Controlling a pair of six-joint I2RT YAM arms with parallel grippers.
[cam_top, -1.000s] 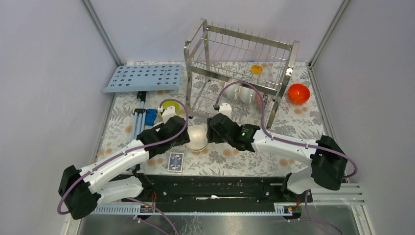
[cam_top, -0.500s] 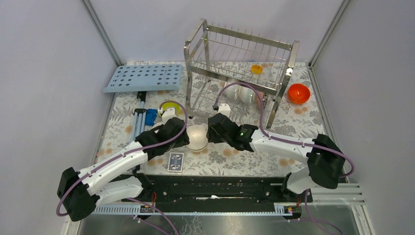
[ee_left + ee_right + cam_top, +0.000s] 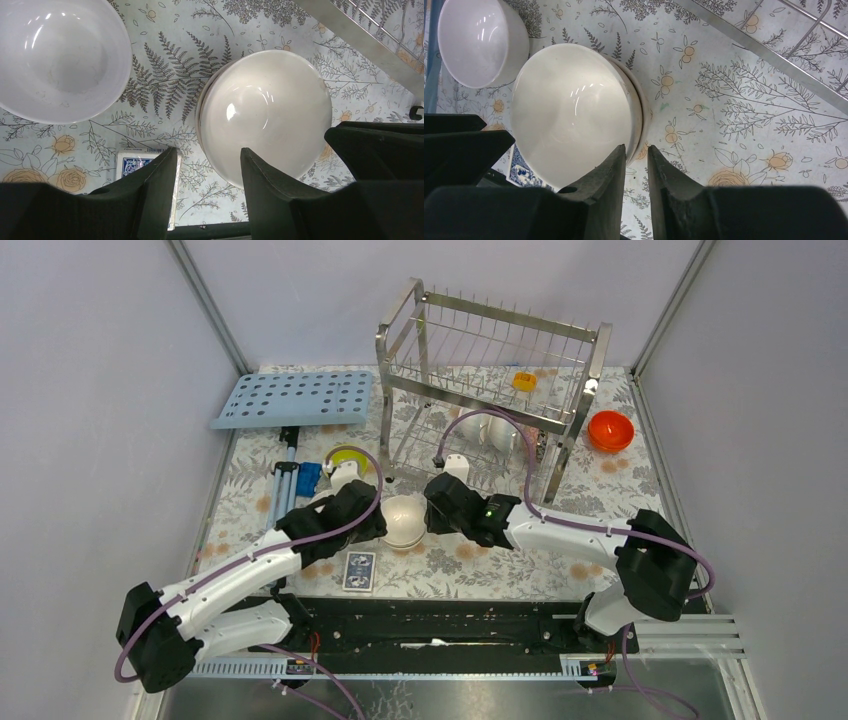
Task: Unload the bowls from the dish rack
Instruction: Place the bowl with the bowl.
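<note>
Setting bowls (image 3: 404,521) down before rack (image 3: 383,400) | left hand (image 3: 207,165) open by them | right hand (image 3: 636,150) nearly shut, grip unclear | next: fetch white bowls (image 3: 497,432) inside rack.

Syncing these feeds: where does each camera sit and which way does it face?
Top external: above and behind the robot, looking down the table toward the dish rack; both arms show.
Left wrist: on its arm, looking down past the left tool at stacked beige bowls.
Right wrist: likewise past the right tool, same stack.
Shared: all three see that stack.
</note>
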